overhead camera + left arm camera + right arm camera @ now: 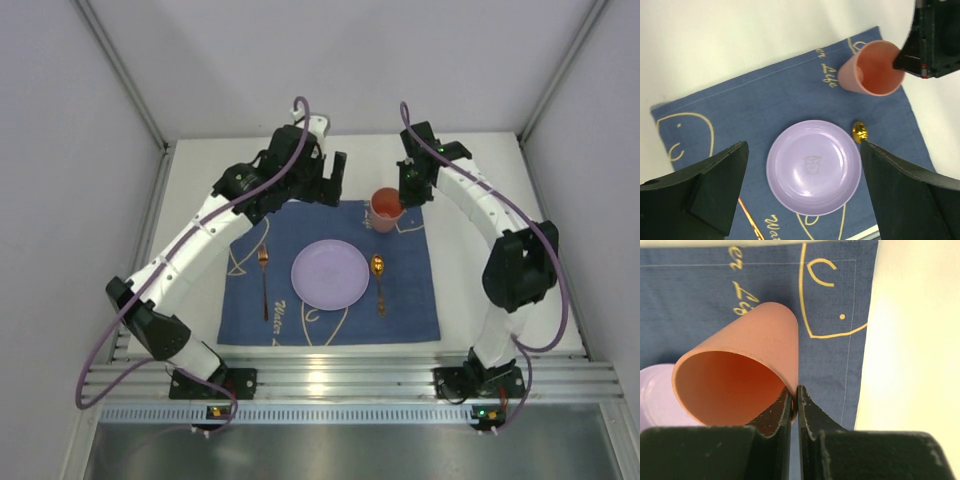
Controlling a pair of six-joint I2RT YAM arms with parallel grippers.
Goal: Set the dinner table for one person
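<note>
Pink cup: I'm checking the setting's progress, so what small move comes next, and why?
Probably open the right end effector and let go: it pinches the cup by its rim, and the cup seems to stand upright on the placemat, far right corner, beyond the spoon.

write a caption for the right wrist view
The right pincer pinches the cup rim over the mat, plate at left.
</note>
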